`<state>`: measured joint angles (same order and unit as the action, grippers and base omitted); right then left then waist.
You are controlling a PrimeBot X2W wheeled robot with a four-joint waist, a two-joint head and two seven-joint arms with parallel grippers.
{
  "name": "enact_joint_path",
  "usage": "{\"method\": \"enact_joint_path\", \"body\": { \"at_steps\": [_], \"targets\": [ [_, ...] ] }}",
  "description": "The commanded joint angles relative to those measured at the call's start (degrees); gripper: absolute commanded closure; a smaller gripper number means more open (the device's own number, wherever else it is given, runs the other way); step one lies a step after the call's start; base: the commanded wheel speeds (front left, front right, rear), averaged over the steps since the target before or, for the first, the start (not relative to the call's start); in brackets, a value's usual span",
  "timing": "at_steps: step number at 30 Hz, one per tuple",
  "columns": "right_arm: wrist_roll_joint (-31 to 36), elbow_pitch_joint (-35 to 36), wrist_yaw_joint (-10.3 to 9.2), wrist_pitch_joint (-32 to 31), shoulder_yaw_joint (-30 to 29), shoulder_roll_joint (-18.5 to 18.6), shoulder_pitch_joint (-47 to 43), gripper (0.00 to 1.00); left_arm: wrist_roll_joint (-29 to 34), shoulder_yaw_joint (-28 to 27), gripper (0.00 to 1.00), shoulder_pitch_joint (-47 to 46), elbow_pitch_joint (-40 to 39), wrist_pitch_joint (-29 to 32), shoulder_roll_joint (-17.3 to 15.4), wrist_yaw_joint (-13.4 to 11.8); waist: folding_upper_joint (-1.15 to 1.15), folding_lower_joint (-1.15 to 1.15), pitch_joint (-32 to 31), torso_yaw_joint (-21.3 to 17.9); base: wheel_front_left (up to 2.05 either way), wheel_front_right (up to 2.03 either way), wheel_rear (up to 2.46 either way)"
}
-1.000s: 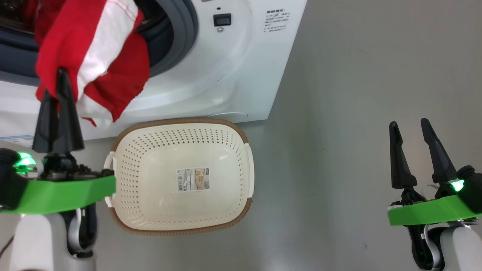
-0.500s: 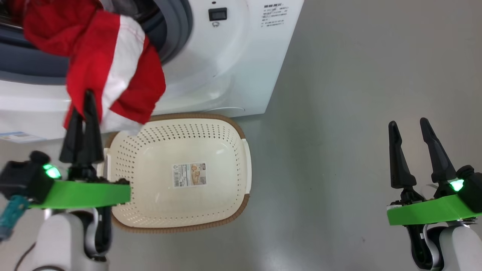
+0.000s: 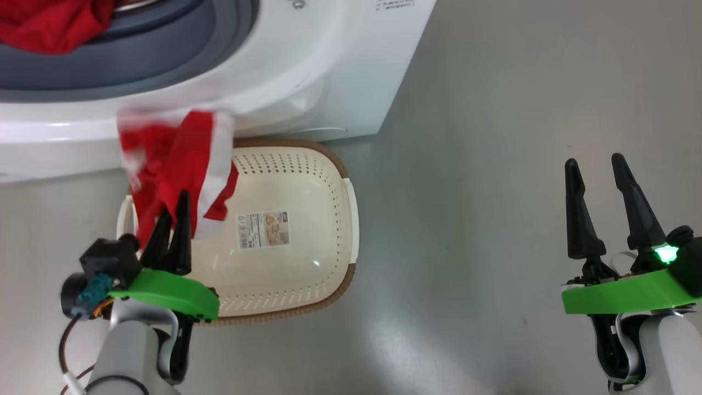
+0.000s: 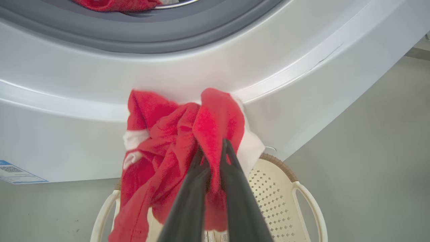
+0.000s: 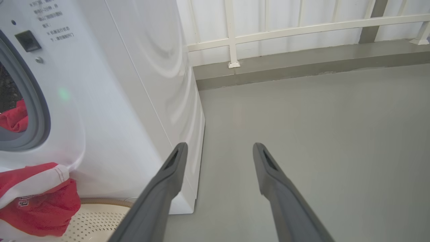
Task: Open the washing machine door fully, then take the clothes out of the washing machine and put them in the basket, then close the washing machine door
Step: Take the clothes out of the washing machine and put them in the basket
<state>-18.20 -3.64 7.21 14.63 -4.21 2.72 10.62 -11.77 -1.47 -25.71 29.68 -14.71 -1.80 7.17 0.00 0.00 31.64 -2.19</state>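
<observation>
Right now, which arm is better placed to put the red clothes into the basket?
Left. The left gripper is shut on the clothes, which hang over the basket. The right gripper stands open, off to the side above the floor.

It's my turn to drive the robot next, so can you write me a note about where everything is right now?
Left gripper: jaws shut on a red-and-white garment, hanging over the left side of the basket, not let go yet.
Right gripper: jaws open, empty, above the floor to the right.
Done: one garment is out of the washing machine.
Left: drop it in the basket, fetch the red clothes inside the washing machine, close the door.
</observation>
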Motion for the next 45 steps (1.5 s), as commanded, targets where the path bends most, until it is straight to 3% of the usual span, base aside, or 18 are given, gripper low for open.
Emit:
{"method": "enact_joint_path", "body": {
  "at_steps": [1, 15, 27, 29, 30, 37, 38, 40, 41, 42, 45],
  "targets": [
    [-0.1, 1.6, 0.28, 0.4, 1.5, 0.2, 0.2, 0.00, 0.8, -1.4, 1.00, -0.7, 0.8, -0.3, -1.1, 0.3, 0.00, 0.00, 1.3, -0.5, 0.00, 0.00, 0.00],
    [0.5, 2.9, 0.28, 0.4, 1.6, 0.2, 0.3, 0.00, 1.0, 1.0, 1.00, -6.9, 12.0, -0.3, -1.1, 0.3, 0.00, 0.00, 6.6, 0.1, 0.00, 0.00, 0.00],
    [1.4, 4.5, 0.28, 0.4, 0.7, 0.2, 0.9, 0.00, -4.0, 6.7, 1.00, -13.6, 24.1, -0.3, -1.1, 0.3, 0.00, 0.00, 12.3, 0.5, 0.00, 0.00, 0.00],
    [1.5, 4.7, 0.28, 0.4, 0.6, 0.2, 1.0, 0.00, -4.3, 7.4, 0.80, -14.5, 25.3, -0.3, -1.1, 0.3, 0.00, 0.00, 12.7, 0.5, 0.00, 0.00, 0.00],
    [1.5, 4.8, 0.28, 0.4, 0.5, 0.2, 1.0, 0.00, -4.6, 7.5, 0.76, -14.8, 25.7, -0.3, -1.1, 0.3, 0.00, 0.00, 12.8, 0.5, 0.00, 0.00, 0.00],
    [1.5, 4.7, 0.28, 0.4, 0.5, 0.2, 1.5, 0.00, -5.8, 7.6, 0.80, -15.8, 26.9, -0.3, -1.7, 0.3, 0.00, 0.00, 13.1, 0.4, 0.00, 0.00, 0.00],
    [1.5, 4.7, 0.28, 0.4, 0.5, 0.2, 1.6, 0.00, -5.9, 7.6, 0.77, -15.8, 27.0, -0.3, -1.7, 0.3, 0.00, 0.00, 13.0, 0.4, 0.00, 0.00, 0.00],
    [1.3, 4.6, 0.28, 0.4, 0.6, 0.2, 1.7, 0.00, -6.4, 7.7, 0.53, -15.7, 27.3, -0.3, -1.7, 0.3, 0.00, 0.00, 12.7, 0.3, 0.00, 0.00, 0.00],
    [1.3, 4.5, 0.28, 0.4, 0.7, 0.2, 1.8, 0.00, -6.6, 7.9, 0.14, -15.6, 27.4, -0.3, -1.7, 0.3, 0.00, 0.00, 12.5, 0.3, 0.00, 0.00, 0.00],
    [1.2, 4.4, 0.28, 0.4, 0.7, 0.2, 1.8, 0.00, -6.8, 8.0, 0.00, -15.5, 27.5, -0.3, -1.7, 0.3, 0.00, 0.00, 12.2, 0.3, 0.00, 0.00, 0.00],
    [1.1, 4.0, 0.28, 0.4, 0.8, 0.2, 1.8, 0.00, -7.4, 7.9, 0.00, -15.0, 27.3, -0.3, -1.7, 0.3, 0.00, 0.00, 11.2, 0.4, 0.00, 0.00, 0.00]
  ]
}}
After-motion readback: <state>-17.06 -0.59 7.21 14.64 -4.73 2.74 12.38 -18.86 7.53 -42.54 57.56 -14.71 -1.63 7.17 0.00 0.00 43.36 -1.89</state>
